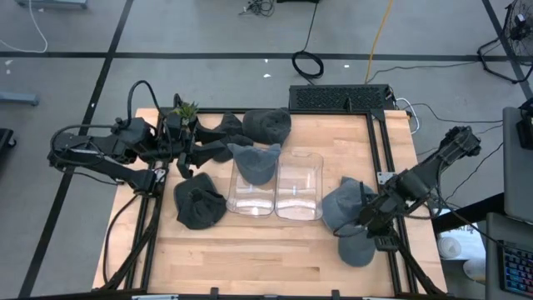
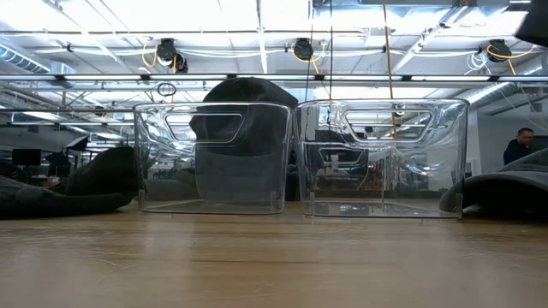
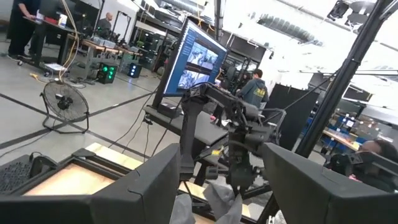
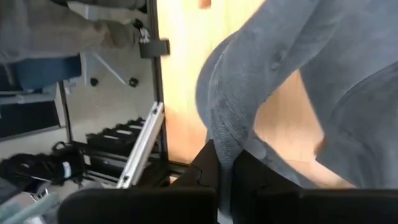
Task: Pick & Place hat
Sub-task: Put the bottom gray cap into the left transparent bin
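Several hats lie on the wooden table. A light grey hat (image 1: 343,202) hangs near the right edge, and my right gripper (image 1: 366,223) is shut on it. A blue-grey hat (image 1: 254,162) rests over the far end of the left of two clear bins (image 1: 251,202). Dark hats lie at the left (image 1: 200,206) and at the far side (image 1: 268,125). My left gripper (image 1: 188,152) is open at the far left, beside another dark hat (image 1: 218,140). In the left wrist view its fingers (image 3: 140,186) stand wide apart with nothing between them. My right gripper pinches a fold of the light grey hat's fabric (image 4: 225,149) between its two fingers (image 4: 261,171). It comes at the hat from the table's right side, slanting down. The hat spreads away from the fingers over the wood; its bulk (image 2: 505,192) hangs above the table.
The second clear bin (image 1: 300,187) stands empty beside the first, mid-table. Another grey piece (image 1: 358,250) lies near the right gripper toward the near edge. A small plant (image 1: 185,111) stands at the far left corner. Black frame rails (image 1: 379,142) border the table. Bare wood lies along the near edge.
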`<action>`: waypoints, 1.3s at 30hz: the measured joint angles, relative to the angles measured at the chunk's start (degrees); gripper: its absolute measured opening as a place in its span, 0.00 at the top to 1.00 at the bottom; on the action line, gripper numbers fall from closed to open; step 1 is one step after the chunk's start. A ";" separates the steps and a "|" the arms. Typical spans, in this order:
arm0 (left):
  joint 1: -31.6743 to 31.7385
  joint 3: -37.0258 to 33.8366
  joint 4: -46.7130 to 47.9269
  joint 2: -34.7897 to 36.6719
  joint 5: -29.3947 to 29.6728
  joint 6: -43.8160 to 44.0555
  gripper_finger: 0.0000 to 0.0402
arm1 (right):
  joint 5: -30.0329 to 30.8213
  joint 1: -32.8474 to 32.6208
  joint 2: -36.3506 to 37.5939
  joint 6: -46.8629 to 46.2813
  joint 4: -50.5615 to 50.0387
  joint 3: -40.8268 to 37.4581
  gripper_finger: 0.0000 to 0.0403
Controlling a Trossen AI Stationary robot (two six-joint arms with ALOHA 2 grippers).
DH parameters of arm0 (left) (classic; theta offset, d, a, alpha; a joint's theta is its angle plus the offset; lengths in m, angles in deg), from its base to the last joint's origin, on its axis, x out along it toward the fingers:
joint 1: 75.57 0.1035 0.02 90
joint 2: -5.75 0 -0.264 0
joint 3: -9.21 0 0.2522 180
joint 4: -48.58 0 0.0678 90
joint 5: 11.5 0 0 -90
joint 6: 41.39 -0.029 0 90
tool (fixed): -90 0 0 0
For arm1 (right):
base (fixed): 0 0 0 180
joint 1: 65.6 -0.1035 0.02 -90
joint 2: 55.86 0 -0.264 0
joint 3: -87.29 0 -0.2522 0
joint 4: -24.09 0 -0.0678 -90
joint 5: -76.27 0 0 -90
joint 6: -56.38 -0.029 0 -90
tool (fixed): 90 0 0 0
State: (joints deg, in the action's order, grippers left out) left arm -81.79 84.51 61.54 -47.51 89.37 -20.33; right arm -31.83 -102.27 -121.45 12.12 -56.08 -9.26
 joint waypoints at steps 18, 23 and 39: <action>1.05 5.76 3.31 0.02 -0.70 -0.39 0.40 | -3.01 13.54 -0.02 4.67 -4.65 14.69 1.00; 0.98 7.48 6.27 -0.04 -0.83 0.72 0.40 | -2.91 17.24 0.00 7.12 -2.67 19.09 1.00; 1.09 8.26 9.10 -6.13 -6.44 6.33 0.40 | 1.73 28.12 -3.12 13.09 6.97 27.27 1.00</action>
State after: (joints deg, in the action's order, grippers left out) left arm -80.69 92.78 70.64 -53.64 82.93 -13.99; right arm -30.10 -74.14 -124.57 25.21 -49.12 18.01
